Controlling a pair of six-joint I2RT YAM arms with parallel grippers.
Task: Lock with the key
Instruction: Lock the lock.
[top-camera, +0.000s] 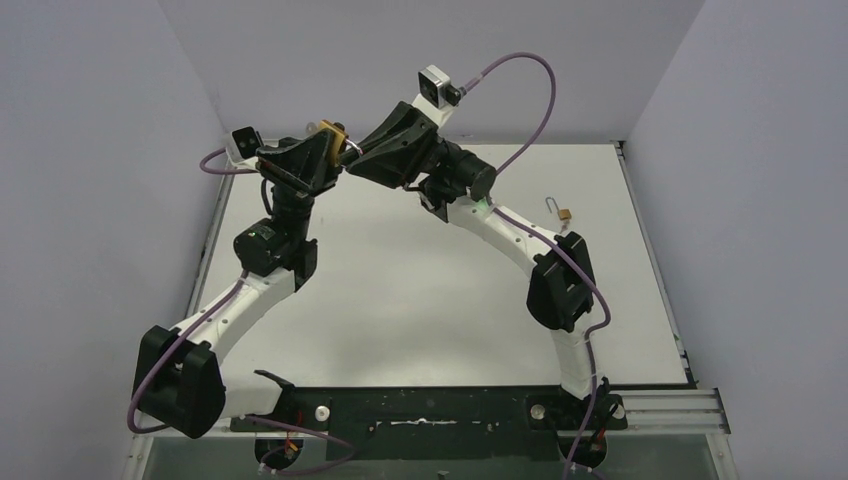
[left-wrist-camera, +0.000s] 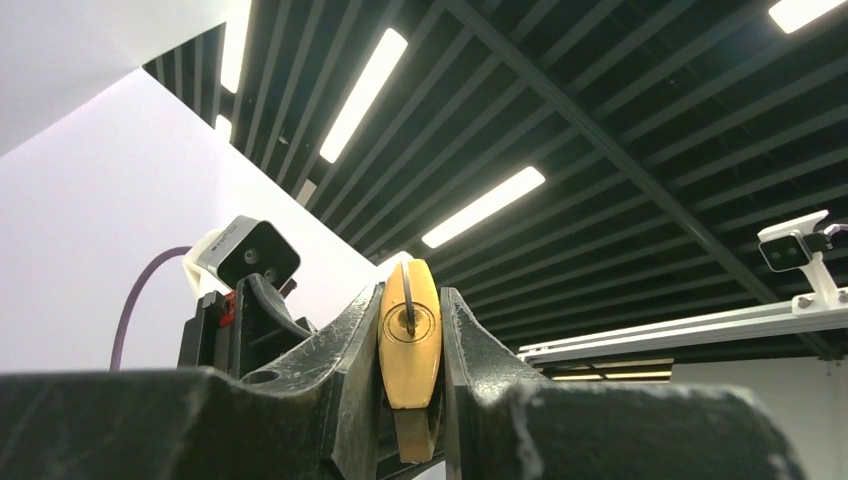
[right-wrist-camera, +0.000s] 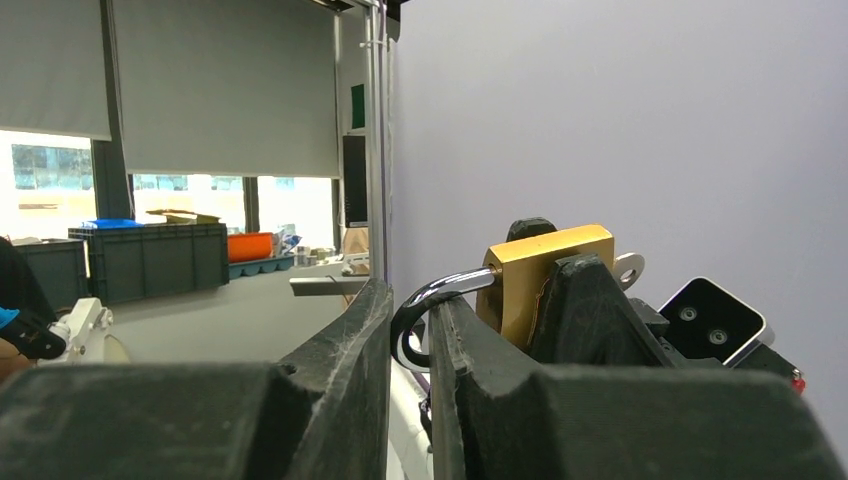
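Note:
A brass padlock (top-camera: 333, 133) is held up in the air between both arms, above the table's far left. My left gripper (left-wrist-camera: 410, 296) is shut on the padlock's body (left-wrist-camera: 410, 365), keyhole end toward its camera. The key (left-wrist-camera: 407, 300) sits in the keyhole, and its silver bow (right-wrist-camera: 630, 268) sticks out behind the body (right-wrist-camera: 535, 262). From the other side, my right gripper (right-wrist-camera: 410, 300) is shut on the silver shackle (right-wrist-camera: 440, 288), which curves down between its fingers. The shackle's free end is hidden behind a finger.
A second small padlock (top-camera: 564, 213) with its shackle raised lies on the white table (top-camera: 420, 300) at the right, beside the right arm's elbow. Grey walls close off the left, back and right sides.

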